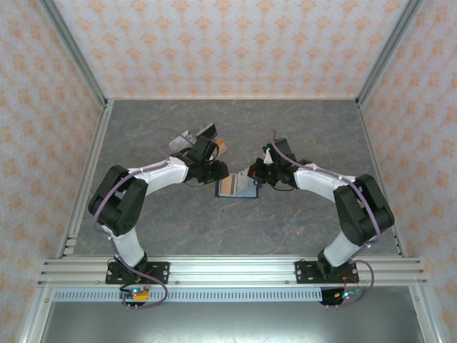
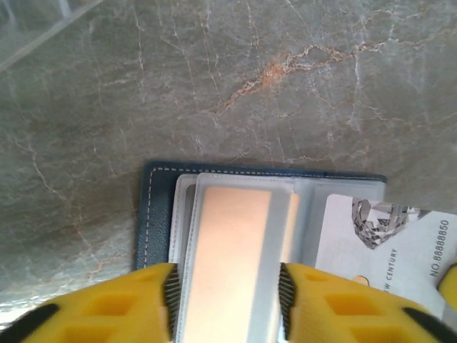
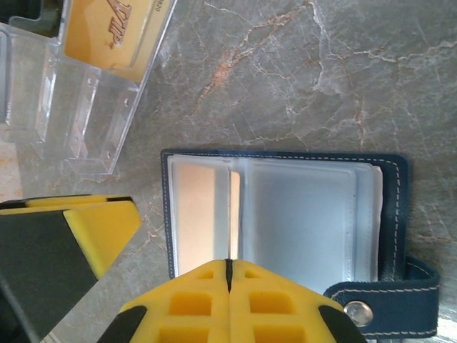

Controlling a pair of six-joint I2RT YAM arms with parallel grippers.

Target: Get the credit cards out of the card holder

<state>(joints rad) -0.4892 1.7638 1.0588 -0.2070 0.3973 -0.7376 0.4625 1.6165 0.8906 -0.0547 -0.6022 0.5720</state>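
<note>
**Fig. Card removal part-way: holder open, cards left inside**

Grey marble table, centre: card holder lies open & flat, closing tab unsnapped to one side. Clear acrylic stand, near the holder on the left arm's side, carries an orange credit card; judged 2 cards already out.

Left in holder, min. 1: tan credit card inside a clear sleeve; white credit card is out, held above the holder. Other pockets: contents can't be told. Est. progress: early-to-mid.

Left pincer: jaws apart, in the air above the tan card's sleeve. It grips nothing.

Right pincer: jaws fully closed, tips together above the holder. It holds the white card.
</note>
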